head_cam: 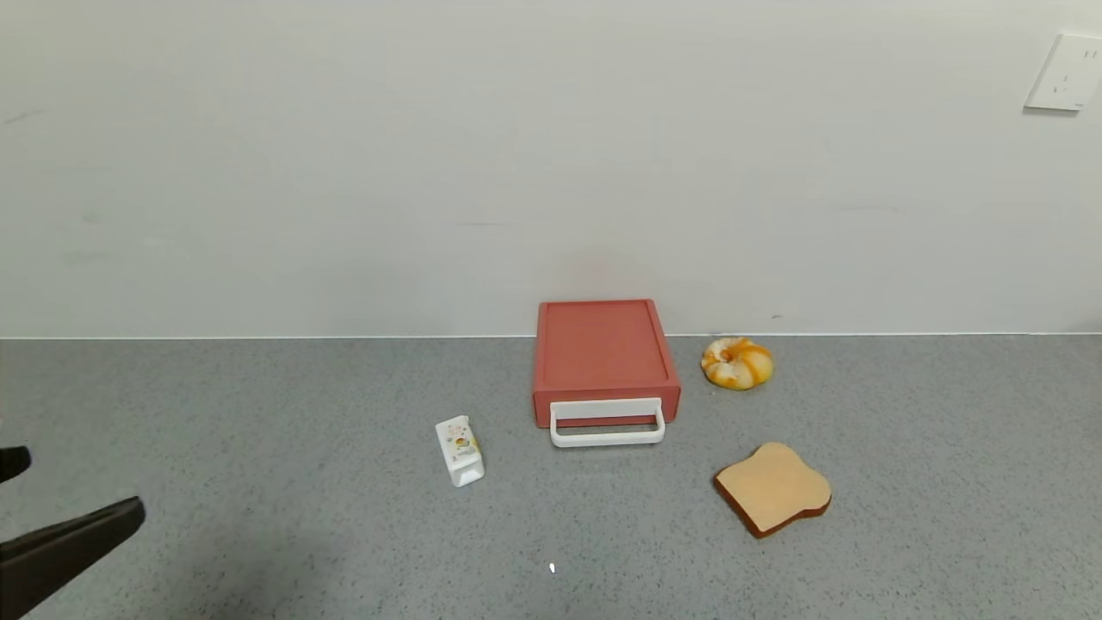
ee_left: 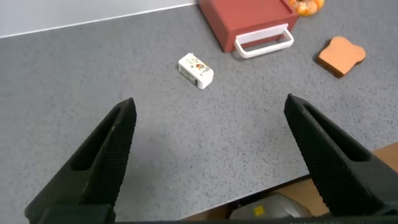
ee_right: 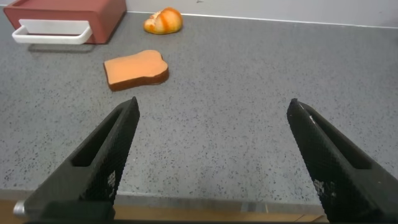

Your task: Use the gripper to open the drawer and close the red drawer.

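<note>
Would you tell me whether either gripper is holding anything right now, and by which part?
Nothing is held: the left gripper and right gripper are both open over bare countertop, away from the red drawer.

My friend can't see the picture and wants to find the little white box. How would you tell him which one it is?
Start at the red drawer box against the white wall, with its white loop handle facing forward. On the grey counter, just to the robot's left of that handle and a little nearer, lies the small white carton. Unlike the bread slice and round orange-swirled bun on the other side, it is boxy with tiny coloured pictures.
</note>
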